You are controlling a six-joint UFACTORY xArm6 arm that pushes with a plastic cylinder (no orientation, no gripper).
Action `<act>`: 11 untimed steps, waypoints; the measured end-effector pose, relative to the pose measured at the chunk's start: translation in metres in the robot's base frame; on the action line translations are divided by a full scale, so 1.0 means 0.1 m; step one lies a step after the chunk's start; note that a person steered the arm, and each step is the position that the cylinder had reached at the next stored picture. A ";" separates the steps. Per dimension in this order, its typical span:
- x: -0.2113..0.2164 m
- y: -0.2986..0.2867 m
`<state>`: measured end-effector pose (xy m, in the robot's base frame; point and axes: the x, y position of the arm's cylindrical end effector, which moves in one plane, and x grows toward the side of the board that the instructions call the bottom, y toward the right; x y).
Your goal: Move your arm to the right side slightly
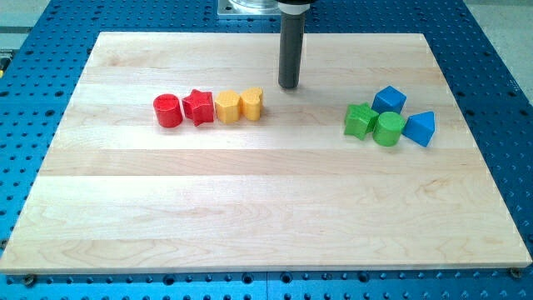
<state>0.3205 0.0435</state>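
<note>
My tip (288,86) rests on the wooden board (250,208) near the view's top centre, just up and right of the yellow heart (251,103). A row of blocks lies to its lower left: red cylinder (167,110), red star (198,107), yellow hexagon (227,107), then the yellow heart, all touching side by side. At the view's right sits a cluster: green star (360,120), green cylinder (388,129), blue cube (389,100) and blue triangle (420,127). The tip touches no block.
The board lies on a blue perforated table (500,75). The arm's mount (258,7) shows at the top edge, above the rod.
</note>
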 end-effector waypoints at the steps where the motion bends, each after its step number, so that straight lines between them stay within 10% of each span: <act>1: 0.00 0.09; 4: -0.06 -0.42; 11: -0.04 0.68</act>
